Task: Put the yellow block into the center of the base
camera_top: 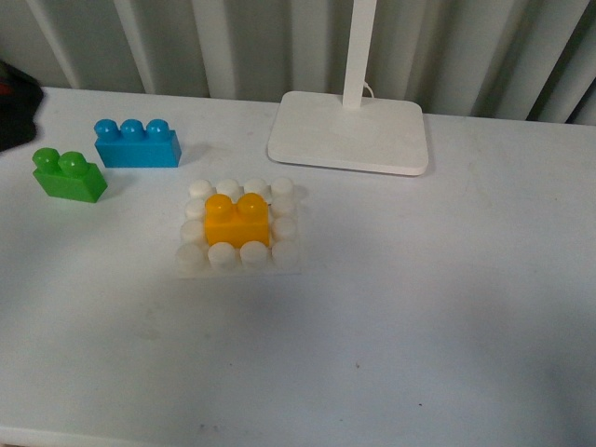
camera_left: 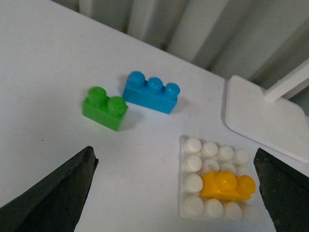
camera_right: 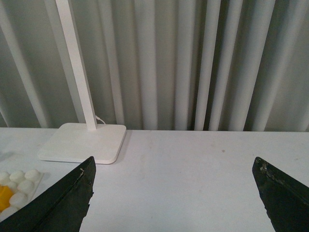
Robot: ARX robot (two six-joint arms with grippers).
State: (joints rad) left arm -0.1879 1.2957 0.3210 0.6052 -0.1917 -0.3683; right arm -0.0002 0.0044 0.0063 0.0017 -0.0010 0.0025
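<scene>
The yellow block sits seated on the middle studs of the white base, white studs showing all round it. Only part of my left arm shows in the front view. In the left wrist view the yellow block on the base lies between the wide-apart fingers of my left gripper, which is open and holds nothing. My right gripper is open over bare table, with only a corner of the base and a sliver of the yellow block at that view's edge.
A green two-stud brick and a blue three-stud brick stand left of the base. The white lamp foot with its pole stands behind the base. Part of my left arm shows at the far left edge. Curtain folds back the table.
</scene>
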